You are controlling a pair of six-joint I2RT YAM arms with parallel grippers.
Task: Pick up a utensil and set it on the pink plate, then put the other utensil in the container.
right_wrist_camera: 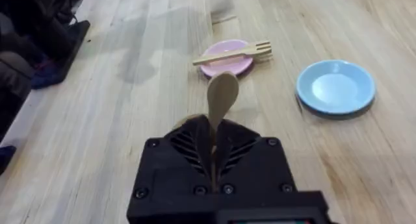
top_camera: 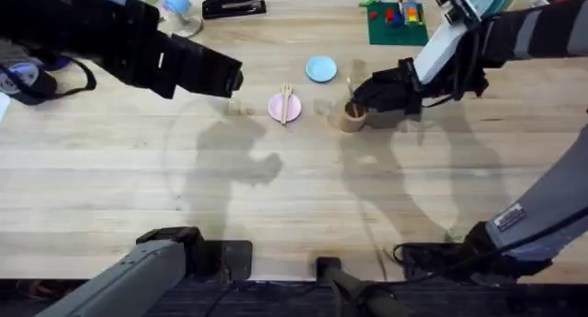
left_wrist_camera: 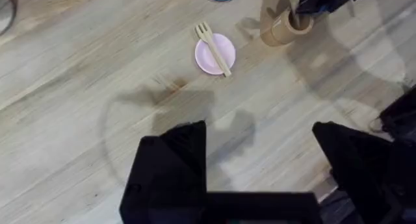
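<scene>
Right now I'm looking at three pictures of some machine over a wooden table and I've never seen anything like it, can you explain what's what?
These are two robot arms at a wooden table, each ending in a two-finger gripper. One picture looks down from above; the other two come from cameras on each wrist.

On the table, a wooden fork lies across a small pink plate, with a light blue plate beyond it. The right gripper is closed on a wooden spoon, holding it over a tan cylindrical cup; the spoon's lower end seems already inside. The left gripper hangs open above the table, holding nothing. Toy bricks and a stapler sit at the far edge.
</scene>
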